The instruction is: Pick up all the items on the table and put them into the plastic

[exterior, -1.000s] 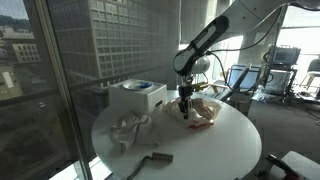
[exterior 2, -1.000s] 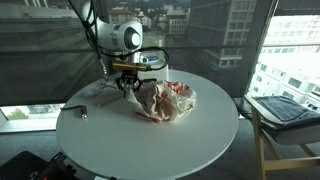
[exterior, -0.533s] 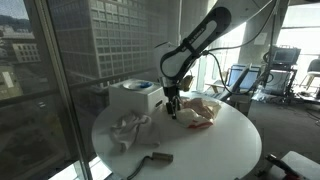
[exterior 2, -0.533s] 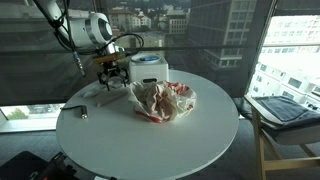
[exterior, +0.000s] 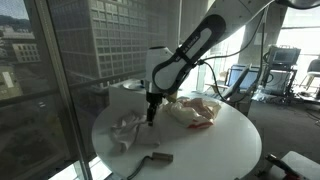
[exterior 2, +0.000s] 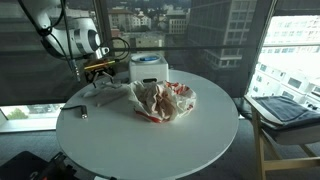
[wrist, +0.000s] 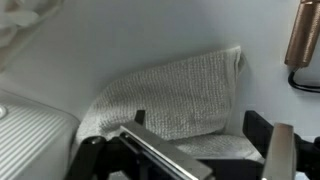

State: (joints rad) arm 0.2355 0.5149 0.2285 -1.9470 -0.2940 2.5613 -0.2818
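Gripper (exterior: 151, 119) shifted left from the one bag (exterior: 194, 110) to over one cloth (exterior: 127, 131); one rod (exterior: 150, 158), one box (exterior 2: 146, 68); jaws wide apart, holding nothing.

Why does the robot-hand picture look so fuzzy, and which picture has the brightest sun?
Wrist view: the cloth is fairly sharp, but the gripper sits so near the lens that it blurs. In an exterior view, daylight through the windows lights the table and the arm. In an exterior view, the plastic bag is lit evenly.
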